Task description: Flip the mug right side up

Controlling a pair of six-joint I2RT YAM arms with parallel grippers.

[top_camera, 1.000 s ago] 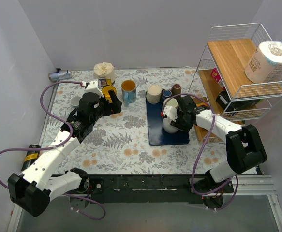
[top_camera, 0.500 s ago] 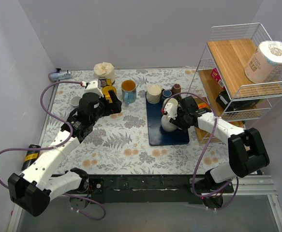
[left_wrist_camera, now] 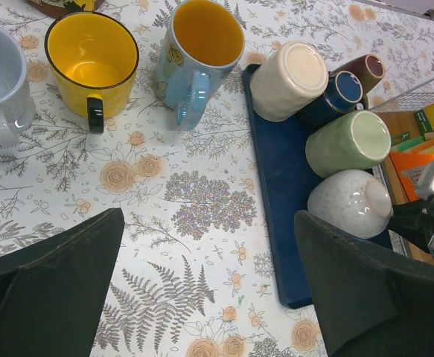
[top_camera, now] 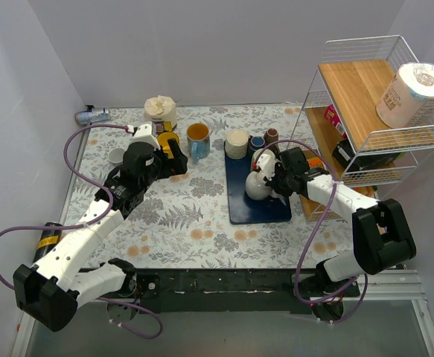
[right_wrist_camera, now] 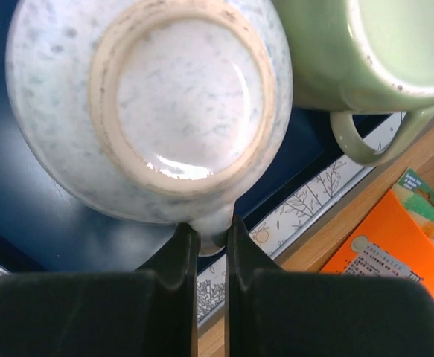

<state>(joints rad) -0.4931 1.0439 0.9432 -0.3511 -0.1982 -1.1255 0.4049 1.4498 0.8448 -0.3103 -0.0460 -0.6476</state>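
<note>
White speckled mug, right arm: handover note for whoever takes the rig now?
Right gripper: shut on the handle of the white speckled mug.
Left gripper: open, empty, above the floral table.
Mug: base up over the blue tray, next to the green mug; can't tell whether it is lifted off.
Done: handle grasped.
Left: flip the mug upright, set it down, release.
</note>
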